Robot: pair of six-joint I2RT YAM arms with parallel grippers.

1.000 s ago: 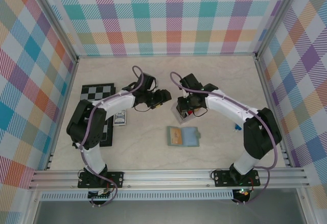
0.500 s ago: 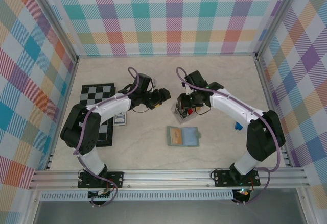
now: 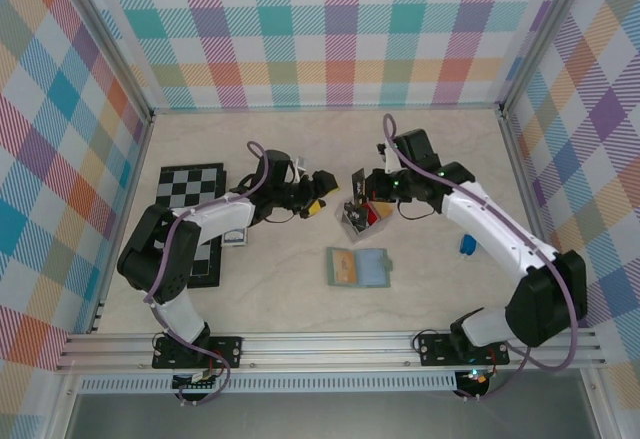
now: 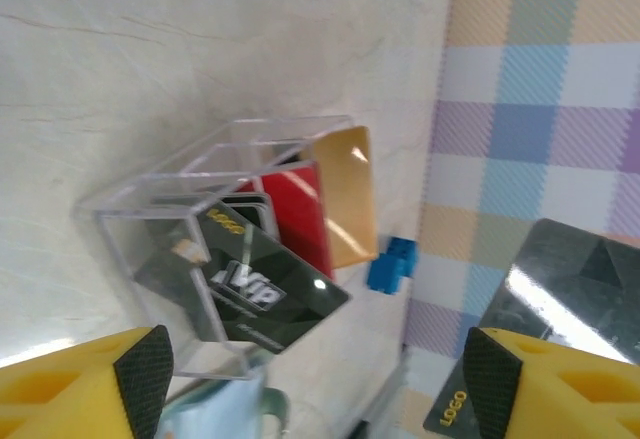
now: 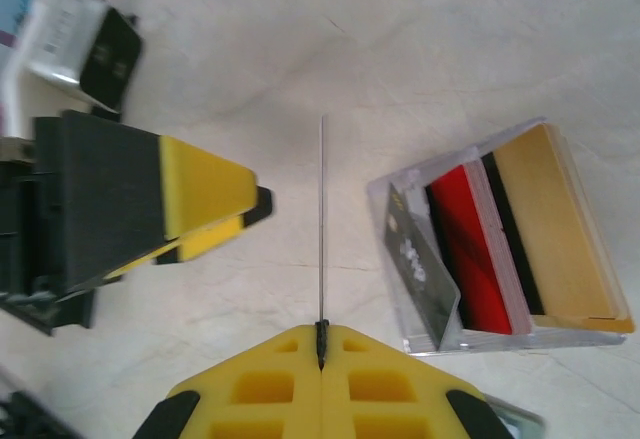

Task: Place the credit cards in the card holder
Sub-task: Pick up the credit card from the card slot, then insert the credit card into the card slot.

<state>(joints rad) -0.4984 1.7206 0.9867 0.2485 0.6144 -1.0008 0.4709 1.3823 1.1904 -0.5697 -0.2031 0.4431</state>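
just spread the left gripper wide and empty, and drew the right gripper back from the clear tray, clenched on a dark grey card. means one card out, with red, black and tan credit cards left inside. finds the green card holder open nearby, bare surface around it, walls well apart.

Mid-table: tray, credit cards leaning inside. Just before it, nearer the bases: card holder, flat on the table. Far left: chessboard, box beside its right edge. Left of the tray: left gripper. Behind the tray: right gripper, one card between its fingers. Right, well apart: block.
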